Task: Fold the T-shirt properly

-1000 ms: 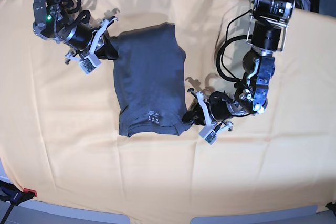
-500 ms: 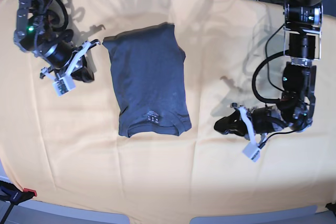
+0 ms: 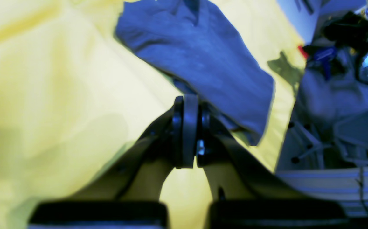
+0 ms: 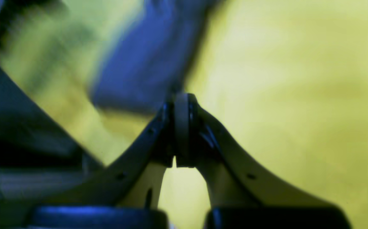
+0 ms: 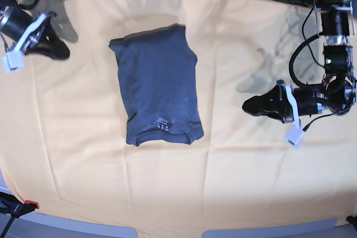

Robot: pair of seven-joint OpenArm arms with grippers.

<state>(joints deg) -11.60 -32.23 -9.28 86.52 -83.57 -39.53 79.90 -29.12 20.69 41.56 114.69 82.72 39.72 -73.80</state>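
Both pincers (shut) off T-shirt (image 5: pixel 159 85)

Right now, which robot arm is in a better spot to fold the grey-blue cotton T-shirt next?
Probably the left. Its shut left gripper points at the grey-blue cotton T-shirt from beside the collar end, level with the shirt. The shut right gripper sits off at the table's far corner.
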